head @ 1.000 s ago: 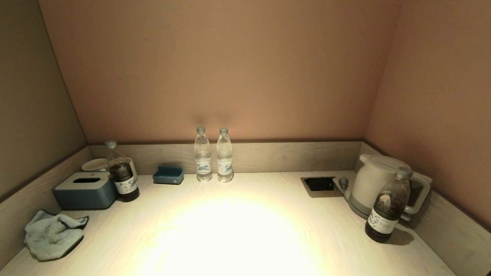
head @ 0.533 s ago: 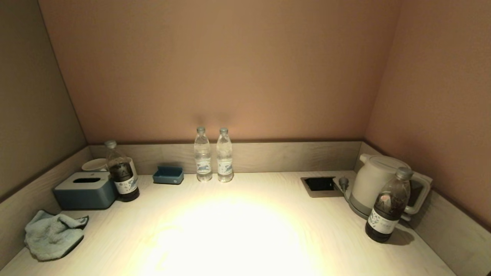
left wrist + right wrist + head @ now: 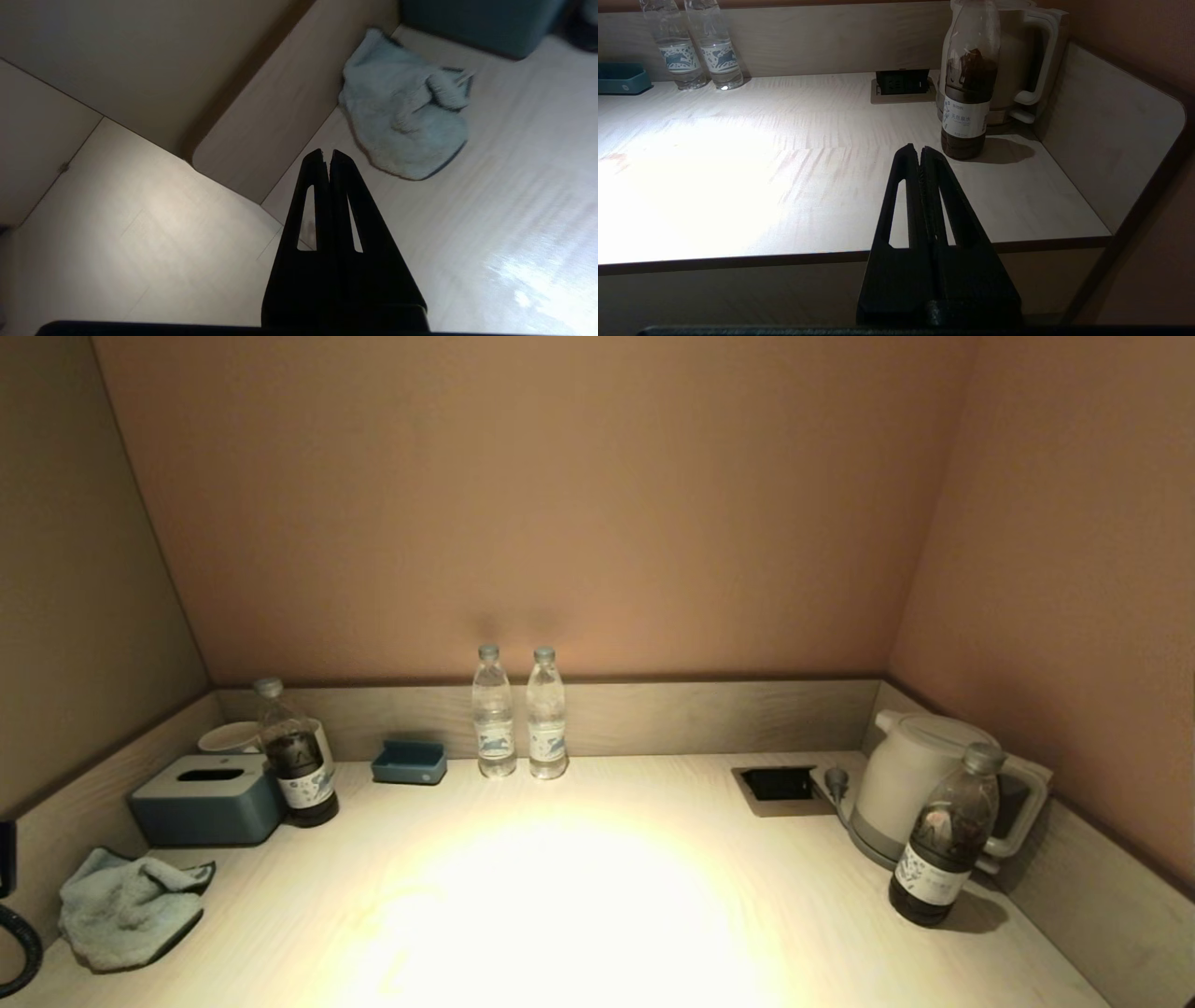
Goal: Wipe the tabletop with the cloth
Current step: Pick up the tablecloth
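- The light blue cloth (image 3: 126,907) lies crumpled at the tabletop's (image 3: 579,887) near-left corner, against the left side board and just in front of the tissue box (image 3: 207,798)
- The left gripper (image 3: 327,156) hangs above the table's left front edge, near the cloth but not touching it; its fingers are pressed together, holding nothing
- The right gripper (image 3: 920,151) sits low before the front edge, fingers together, pointing toward the dark bottle (image 3: 969,79) beside the kettle (image 3: 1017,60)
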Tool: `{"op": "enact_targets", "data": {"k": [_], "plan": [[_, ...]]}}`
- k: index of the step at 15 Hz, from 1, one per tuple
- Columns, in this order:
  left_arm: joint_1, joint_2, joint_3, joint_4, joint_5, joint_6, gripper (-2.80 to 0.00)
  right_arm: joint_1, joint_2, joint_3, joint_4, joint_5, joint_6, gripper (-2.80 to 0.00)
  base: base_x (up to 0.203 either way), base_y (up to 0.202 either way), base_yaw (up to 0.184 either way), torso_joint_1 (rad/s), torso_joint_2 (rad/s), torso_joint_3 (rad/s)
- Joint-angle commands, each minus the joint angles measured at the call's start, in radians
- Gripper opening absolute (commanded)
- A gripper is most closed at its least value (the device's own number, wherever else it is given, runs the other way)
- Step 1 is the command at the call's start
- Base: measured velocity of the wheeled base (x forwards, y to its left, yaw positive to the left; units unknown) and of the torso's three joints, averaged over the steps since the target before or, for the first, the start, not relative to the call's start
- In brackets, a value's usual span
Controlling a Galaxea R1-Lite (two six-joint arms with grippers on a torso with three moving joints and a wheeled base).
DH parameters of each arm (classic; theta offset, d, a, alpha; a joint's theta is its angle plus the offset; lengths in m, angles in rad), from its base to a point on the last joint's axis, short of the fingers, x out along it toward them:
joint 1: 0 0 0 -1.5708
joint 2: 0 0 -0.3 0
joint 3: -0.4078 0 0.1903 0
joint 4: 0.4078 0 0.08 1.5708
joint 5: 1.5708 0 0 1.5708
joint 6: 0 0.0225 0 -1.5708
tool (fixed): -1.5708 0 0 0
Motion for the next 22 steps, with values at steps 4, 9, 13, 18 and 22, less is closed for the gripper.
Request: {"op": "enact_targets", "data": {"k": [4, 9, 13, 18, 22], "plan": [[0.043, 0.367, -0.067, -0.002, -0.004, -0.091, -2.80, 0.000, 0.001, 0.000, 0.000, 0.000, 0.000, -2.80, 0.000, 0.000, 0.000, 0.000, 0.00, 0.000], [0.157, 0.435, -0.181, 0.010, -0.291, -0.108, -2.80, 0.000, 0.001, 0.000, 0.000, 0.000, 0.000, -2.80, 0.000, 0.000, 0.000, 0.000, 0.00, 0.000], [0.241, 0.506, -0.234, 0.005, -0.438, -0.100, -2.80, -0.001, 0.001, 0.000, 0.000, 0.000, 0.000, -2.80, 0.000, 0.000, 0.000, 0.000, 0.00, 0.000], [0.305, 0.598, -0.287, -0.001, -0.536, -0.094, -2.80, -0.001, 0.001, 0.000, 0.000, 0.000, 0.000, -2.80, 0.000, 0.000, 0.000, 0.000, 0.00, 0.000], [0.305, 0.643, -0.323, -0.002, -0.537, -0.095, -2.80, 0.000, 0.001, 0.000, 0.000, 0.000, 0.000, -2.80, 0.000, 0.000, 0.000, 0.000, 0.00, 0.000]]}}
